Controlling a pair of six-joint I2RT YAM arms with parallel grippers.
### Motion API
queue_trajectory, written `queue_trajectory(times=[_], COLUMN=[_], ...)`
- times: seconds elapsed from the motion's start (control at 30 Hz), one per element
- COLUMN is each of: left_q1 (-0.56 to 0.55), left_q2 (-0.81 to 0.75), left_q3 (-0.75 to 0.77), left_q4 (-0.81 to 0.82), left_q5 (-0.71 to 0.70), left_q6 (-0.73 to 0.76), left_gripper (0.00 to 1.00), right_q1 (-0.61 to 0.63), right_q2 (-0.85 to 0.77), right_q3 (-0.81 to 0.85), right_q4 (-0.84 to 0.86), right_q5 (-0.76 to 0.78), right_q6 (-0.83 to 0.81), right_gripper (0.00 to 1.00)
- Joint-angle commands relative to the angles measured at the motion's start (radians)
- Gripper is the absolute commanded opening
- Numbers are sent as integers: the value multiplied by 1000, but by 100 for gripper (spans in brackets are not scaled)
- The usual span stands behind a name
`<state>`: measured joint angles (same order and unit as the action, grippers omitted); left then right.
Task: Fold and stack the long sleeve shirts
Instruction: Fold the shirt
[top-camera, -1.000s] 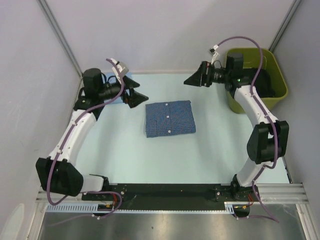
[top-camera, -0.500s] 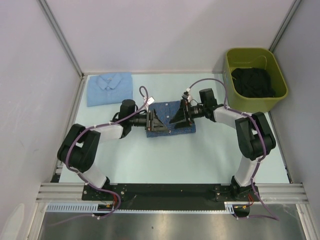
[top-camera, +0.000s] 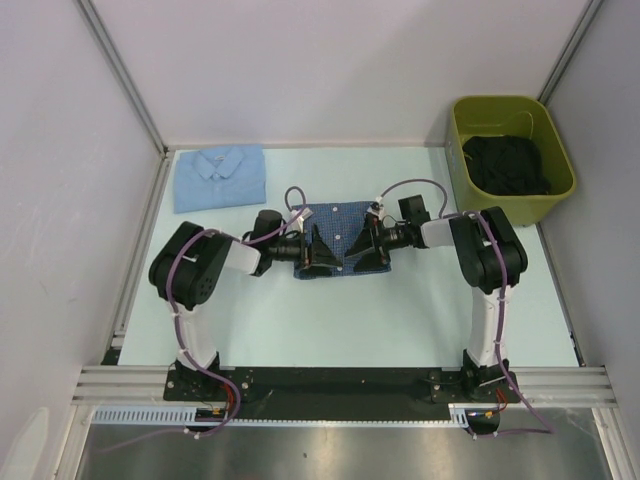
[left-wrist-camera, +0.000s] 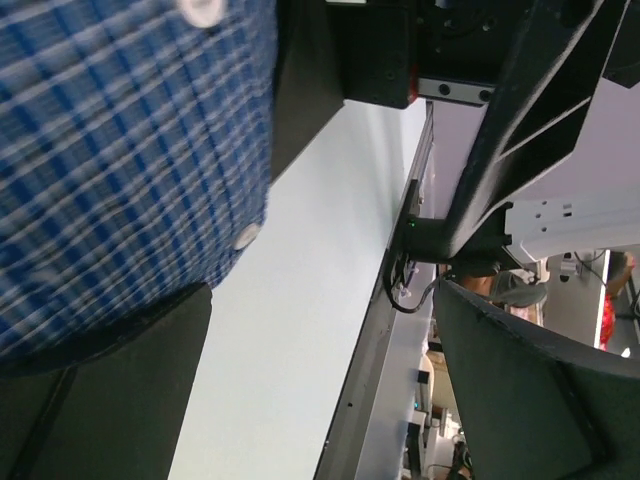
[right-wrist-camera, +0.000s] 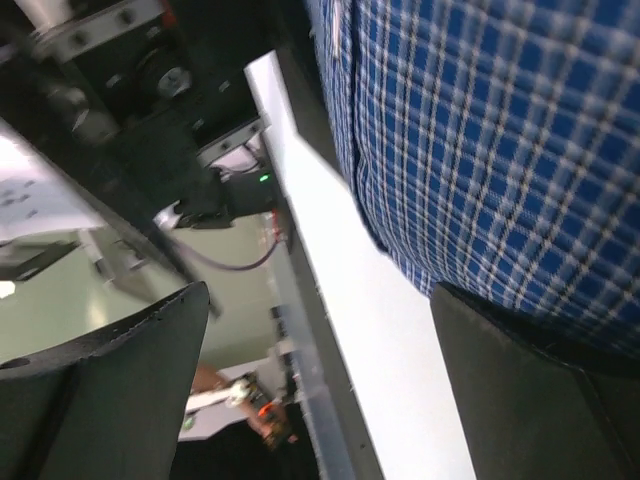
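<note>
The checked shirt lies folded in the middle of the table, its white buttons facing up. Both arms are bent low over it and reach in from the two sides. The left tool is at the left part of the shirt and the right tool is at the right part, so the two tools almost meet above the cloth.

The jaws of each tool stand wide apart and hold nothing. In the left wrist view one finger is at the near edge of the shirt and the other finger is higher up in the air. In the right wrist view one finger is at the shirt's edge too. I cannot tell if they touch the cloth.

The pale shirt lies folded in the far left corner, well apart from the tools. A green bin with dark cloth stands at the far right.
</note>
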<state>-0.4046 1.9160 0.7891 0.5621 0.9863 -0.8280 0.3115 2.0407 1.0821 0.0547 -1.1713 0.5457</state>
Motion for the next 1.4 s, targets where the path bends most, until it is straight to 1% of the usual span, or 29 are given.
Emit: queue_trajectory(times=[0.0, 0.13, 0.27, 0.3, 0.37, 0.4, 0.5, 0.53, 0.57, 0.6, 0.63, 0.67, 0.7, 0.73, 0.77, 0.83, 0.87, 0.93, 0.97, 1.0, 1.07, 1.1, 1.13, 1.2, 1.23, 1.27, 1.33, 1.37], left_q1=[53, 88, 145, 171, 208, 217, 233, 225, 195, 175, 156, 130, 116, 106, 89, 76, 72, 72, 70, 70, 70, 72, 79, 99, 125, 136, 168, 179], left_q2=[37, 14, -41, -64, -84, -104, -155, -225, -265, -302, -360, -371, -376, -371, -336, -281, -203, -126, -64, -31, 44, 63, 77, 110, 115, 115, 91, 78], left_q3=[-27, -86, -149, -159, -174, -179, -182, -173, -157, -136, -82, -59, -35, 13, 31, 88, 104, 159, 174, 211, 240, 263, 269, 248, 234, 222, 193, 181], left_q4=[-51, -80, -166, -197, -232, -267, -315, -329, -356, -432, -461, -456, -435, -407, -325, -248, -172, -133, -92, -102, -128, -151, -213, -237, -263, -283, -361, -382], left_q5=[-54, -57, -80, -78, -67, -60, 15, 69, 83, 92, 98, 98, 91, 78, 49, 20, 3, -38, -46, -78, -103, -138, -168, -211, -219, -219, -215, -203], left_q6=[59, 96, 174, 190, 240, 254, 322, 364, 398, 433, 460, 445, 420, 361, 321, 214, 178, 100, 80, 73, 78, 104, 122, 125, 124, 153, 194, 231], left_gripper=[99, 99, 99, 99, 99, 99, 99, 99, 100, 100, 99, 99, 99, 99, 99, 99, 99, 99, 99, 99, 99, 100, 99, 99, 99, 99, 99, 99], right_q1=[-64, -117, -158, -170, -181, -184, -192, -178, -170, -163, -154, -134, -121, -109, -86, -71, -62, -55, -57, -57, -57, -63, -69, -95, -107, -117, -149, -160], right_q2=[62, 64, 39, 27, 10, 1, -49, -101, -129, -161, -184, -218, -224, -224, -196, -139, -81, -15, 13, 73, 119, 159, 180, 213, 213, 210, 191, 178], right_q3=[-34, -59, -39, -25, -13, -11, 15, 44, 59, 70, 78, 91, 93, 94, 102, 124, 145, 165, 182, 206, 220, 237, 245, 237, 230, 226, 220, 214], right_q4=[-12, -45, -208, -296, -418, -443, -538, -547, -524, -488, -434, -309, -233, -154, 3, 107, 188, 264, 286, 293, 324, 314, 283, 267, 251, 210, 78, 47], right_q5=[15, 15, 21, 24, 29, 29, 15, -8, -17, -28, -53, -57, -57, -50, -47, -31, -25, -11, -8, -4, 10, 33, 42, 64, 68, 84, 99, 101], right_q6=[-59, -87, -214, -286, -364, -409, -452, -437, -406, -364, -242, -180, -117, 17, 69, 181, 210, 252, 267, 273, 263, 241, 225, 203, 197, 138, 77, 57], right_gripper=[100, 100, 100, 100, 100, 99, 100, 100, 100, 100, 100, 100, 100, 100, 100, 100, 100, 100, 100, 100, 100, 100, 100, 100, 100, 100, 100, 100])
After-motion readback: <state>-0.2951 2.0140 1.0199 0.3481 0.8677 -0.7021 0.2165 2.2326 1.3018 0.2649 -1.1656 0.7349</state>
